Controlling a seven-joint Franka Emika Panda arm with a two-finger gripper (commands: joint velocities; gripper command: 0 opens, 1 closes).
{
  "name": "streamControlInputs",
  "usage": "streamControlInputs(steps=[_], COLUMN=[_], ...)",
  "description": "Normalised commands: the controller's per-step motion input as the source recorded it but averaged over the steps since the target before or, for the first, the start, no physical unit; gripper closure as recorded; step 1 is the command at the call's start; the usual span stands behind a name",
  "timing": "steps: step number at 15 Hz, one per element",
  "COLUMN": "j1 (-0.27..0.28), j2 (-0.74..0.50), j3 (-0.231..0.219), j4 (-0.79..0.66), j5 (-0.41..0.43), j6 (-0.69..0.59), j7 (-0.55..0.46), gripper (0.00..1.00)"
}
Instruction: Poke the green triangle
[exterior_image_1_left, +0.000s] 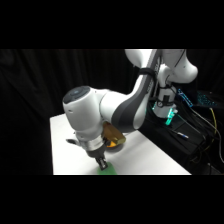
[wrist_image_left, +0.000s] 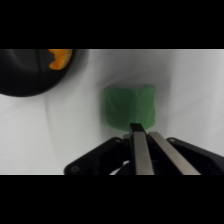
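White table (wrist_image_left: 200, 85) is being crossed by the gripper (wrist_image_left: 138, 131), fingers pressed together, and the green triangle (wrist_image_left: 129, 104) at 12 o'clock should be tapped softly, straight down.

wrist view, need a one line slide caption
Wrist view: the tool, fingers together, comes down at the near edge of the green triangle on the white table, a black bowl beside.

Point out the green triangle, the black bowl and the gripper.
green triangle (wrist_image_left: 129, 104): wrist view, middle of its top face.
black bowl (wrist_image_left: 25, 75): wrist view, dark wall near the rim.
gripper (wrist_image_left: 138, 128): wrist view, at its fingertips.
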Motion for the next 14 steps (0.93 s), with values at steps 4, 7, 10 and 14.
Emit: streamControlInputs(steps=[4,7,10,14], j1=[-0.045,-0.064,-0.056,0.007], j2=[0.39,0.36,0.26,-0.24], j3=[0.037,0.056,0.06,0.046], j4=[0.4,0.42,0.34,-0.12], j5=[0.091,0.107,0.108,0.066], j6=[0.01,-0.1,-0.18,-0.06], j7=[-0.19,-0.2,-0.17,-0.08], gripper=[0.97,0.98,0.97,0.98])
